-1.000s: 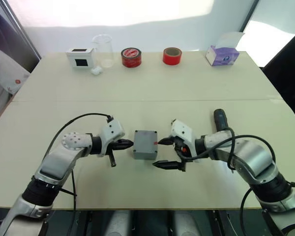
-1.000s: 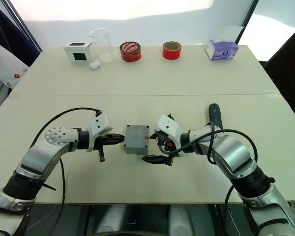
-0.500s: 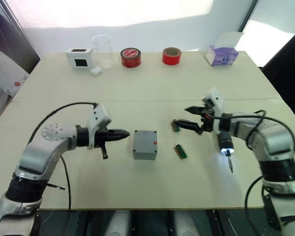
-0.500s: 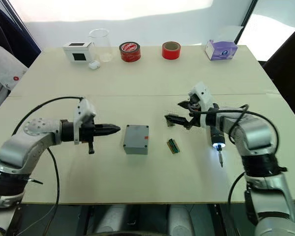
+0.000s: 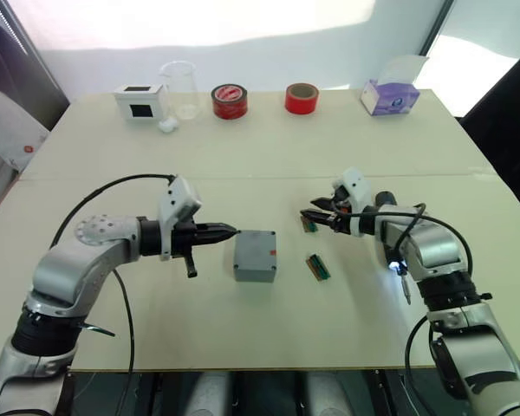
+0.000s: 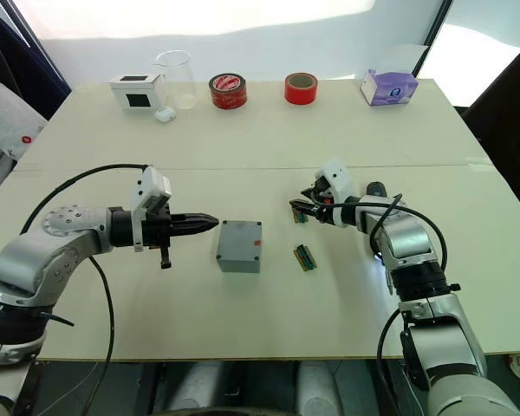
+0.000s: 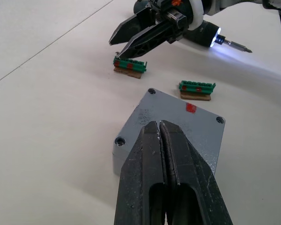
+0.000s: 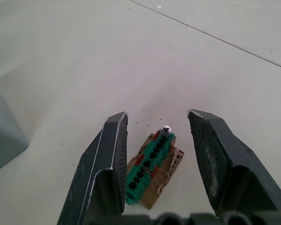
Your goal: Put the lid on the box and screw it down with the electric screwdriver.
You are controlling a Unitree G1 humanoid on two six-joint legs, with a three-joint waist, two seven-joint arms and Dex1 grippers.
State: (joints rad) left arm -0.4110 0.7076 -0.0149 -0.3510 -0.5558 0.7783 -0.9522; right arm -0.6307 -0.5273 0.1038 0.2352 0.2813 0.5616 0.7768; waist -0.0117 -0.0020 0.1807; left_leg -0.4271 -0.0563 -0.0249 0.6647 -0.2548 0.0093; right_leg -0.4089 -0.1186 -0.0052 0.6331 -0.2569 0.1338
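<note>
Lid's already sitting on the box (image 5: 255, 255), grey and square mid-table with the red mark on top, screw holes at the corners; I can't tell from here whether any screws are seated. My left gripper (image 7: 165, 154) has its jaws pressed together, tips just beside the box's left edge. My right gripper (image 8: 165, 154) is partly open around a small green terminal strip (image 8: 152, 159) with a screw head at its end, not yet pinching. A second green strip (image 5: 318, 266) lies near the box. The electric screwdriver (image 5: 394, 253) rests by my right forearm, tip light glowing. I'd say screwing down remains.
</note>
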